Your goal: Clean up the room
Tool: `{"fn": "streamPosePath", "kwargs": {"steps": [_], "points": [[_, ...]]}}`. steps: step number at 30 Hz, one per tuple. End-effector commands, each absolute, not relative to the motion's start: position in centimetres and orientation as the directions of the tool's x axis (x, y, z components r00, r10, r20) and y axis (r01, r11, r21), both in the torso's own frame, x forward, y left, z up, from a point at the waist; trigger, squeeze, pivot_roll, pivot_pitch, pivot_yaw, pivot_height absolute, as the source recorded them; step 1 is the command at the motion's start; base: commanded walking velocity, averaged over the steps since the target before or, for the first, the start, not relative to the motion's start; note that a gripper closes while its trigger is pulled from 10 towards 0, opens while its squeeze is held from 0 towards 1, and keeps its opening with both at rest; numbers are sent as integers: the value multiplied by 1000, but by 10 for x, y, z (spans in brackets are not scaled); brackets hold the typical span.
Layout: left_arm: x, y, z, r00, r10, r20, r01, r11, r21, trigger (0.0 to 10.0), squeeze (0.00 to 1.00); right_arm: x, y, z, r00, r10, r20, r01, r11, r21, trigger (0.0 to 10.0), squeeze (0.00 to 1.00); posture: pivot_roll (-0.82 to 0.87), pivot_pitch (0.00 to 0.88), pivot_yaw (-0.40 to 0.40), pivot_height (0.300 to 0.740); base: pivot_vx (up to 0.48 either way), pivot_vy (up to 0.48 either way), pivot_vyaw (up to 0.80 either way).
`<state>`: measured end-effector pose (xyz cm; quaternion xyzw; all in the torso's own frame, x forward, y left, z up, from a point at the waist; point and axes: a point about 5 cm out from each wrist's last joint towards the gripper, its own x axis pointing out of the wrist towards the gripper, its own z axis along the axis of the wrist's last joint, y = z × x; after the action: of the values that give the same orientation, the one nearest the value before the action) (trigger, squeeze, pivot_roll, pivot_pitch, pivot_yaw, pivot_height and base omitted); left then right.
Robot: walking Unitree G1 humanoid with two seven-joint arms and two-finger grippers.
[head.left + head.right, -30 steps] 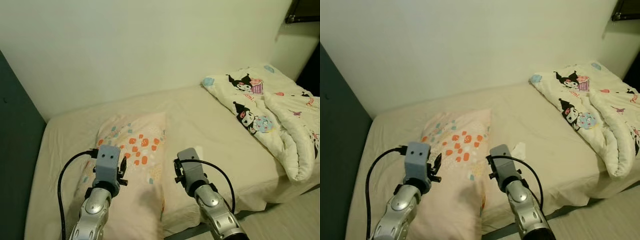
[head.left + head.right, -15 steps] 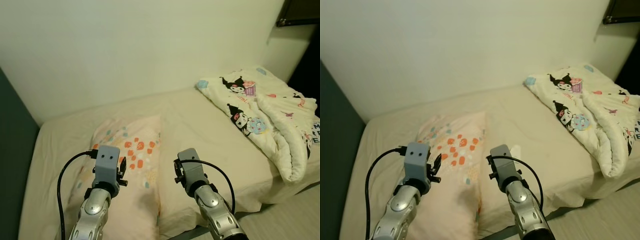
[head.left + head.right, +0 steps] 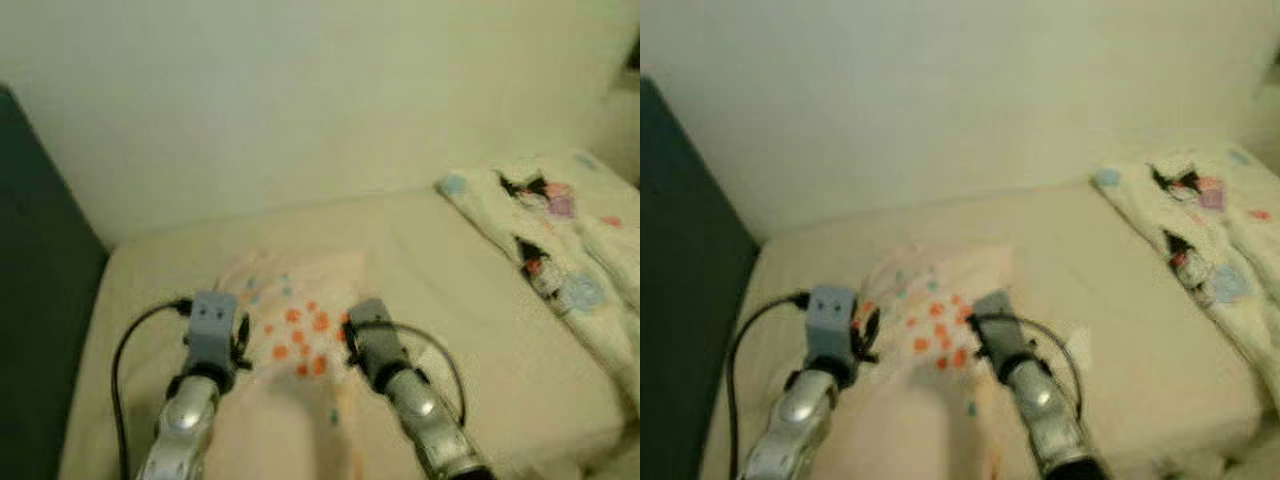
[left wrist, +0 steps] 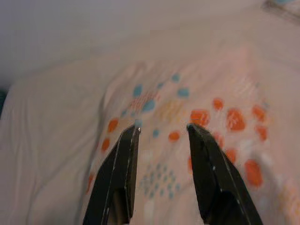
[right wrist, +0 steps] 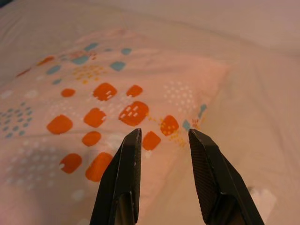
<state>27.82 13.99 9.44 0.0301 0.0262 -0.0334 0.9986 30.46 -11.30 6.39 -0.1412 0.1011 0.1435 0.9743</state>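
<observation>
A: Head views are blurred. Bed (image 3: 480, 330) with a beige sheet runs along a pale wall (image 3: 300, 90), dark panel (image 3: 40, 280) at the robot's left

B: Pillow?

A: Pink pillow (image 3: 300, 330) with orange and blue spots, lying flat on the bed, toward the left end, right in front of both arms

B: Left gripper?

A: Left gripper (image 4: 161, 131) is held out over the pillow's left part, fingers (image 4: 119, 168) apart, nothing between them, spotted fabric seen through the gap. The tips are above the cloth, not touching it

B: Right one?

A: Right gripper (image 5: 163, 133) is over the pillow's right edge, fingers (image 5: 208, 173) also spread, holding nothing. Orange spots just beyond the tips, bare sheet on one side

B: Anything else?

A: Rumpled white blanket (image 3: 560, 260) with cartoon prints at the bed's right end, well apart from the pillow. Small white scrap (image 5: 262, 199) on the sheet just beside the right gripper, too blurred to say what it is
</observation>
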Motion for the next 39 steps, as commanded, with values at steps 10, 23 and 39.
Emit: {"fn": "streamPosePath", "kwargs": {"steps": [10,23,39], "points": [[276,140,91,995,-71,-68,75,995,67,10000,0,297,-110,56,929,266,-259,-326,918,-227,10000,0,-46,93,8,740,0,0,0],[274,139,90,993,-92,-70,98,992,79,10000,0,299,-113,57,940,237,-246,-294,929,-227,10000,0,-45,90,10,740,0,0,0],[273,138,89,992,-100,-71,106,991,88,10000,0,298,-111,56,934,250,-257,-310,923,-228,10000,0,-44,85,11,740,0,0,0]]}}
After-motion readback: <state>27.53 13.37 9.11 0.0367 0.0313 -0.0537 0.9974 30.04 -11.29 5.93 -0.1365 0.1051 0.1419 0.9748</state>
